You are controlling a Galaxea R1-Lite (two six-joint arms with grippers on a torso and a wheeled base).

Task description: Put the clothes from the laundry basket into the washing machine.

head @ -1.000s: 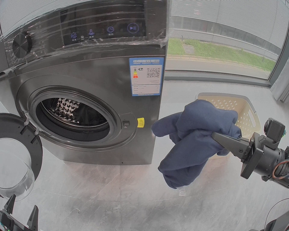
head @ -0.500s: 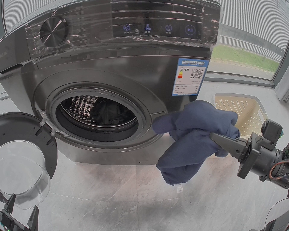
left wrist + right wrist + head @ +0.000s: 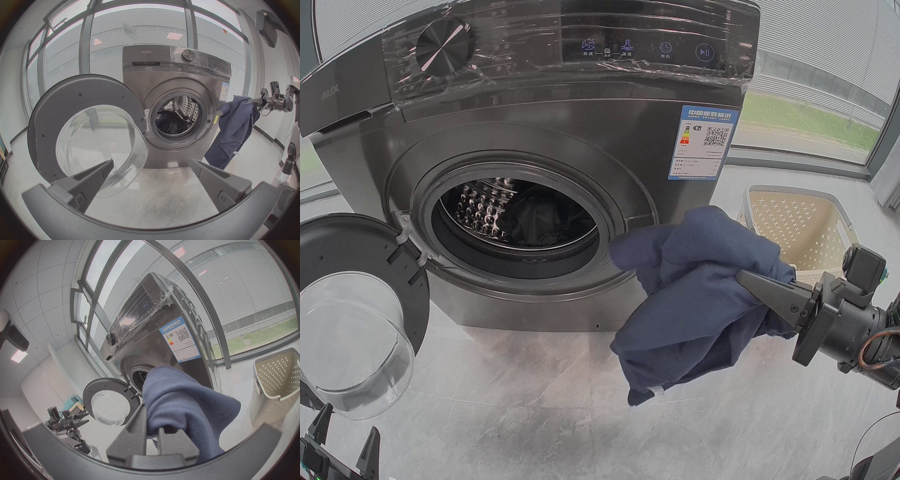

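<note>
**A:** How far along are we?

**B:** Midway through a carry, I'd say. The right gripper [image 3: 747,279] is clamped on a bunched blue garment [image 3: 694,294], which hangs in the air clear of the floor [image 3: 550,406]. It sits in front of the washing machine [image 3: 550,119], at the lower right corner.

**A:** And the machine?

**B:** The door [image 3: 344,244] is swung wide. From the garment, the drum mouth [image 3: 450,244] lies at about 10 o'clock in the head view. There are already dark clothes [image 3: 544,219] inside, so some loading looks done.

**A:** The laundry basket?

**B:** The laundry basket [image 3: 794,189] stands on the floor at about 2 o'clock from the garment. The inner wall that shows is bare (its bottom is hidden, so I can't swear it's empty).

**A:** What's left?

**B:** Getting this garment through the mouth and letting go, then checking the basket.

**A:** And the other arm?

**B:** The left gripper [image 3: 151,160] is low at 7 o'clock, with its jaws spread wide and nothing in them.
</note>
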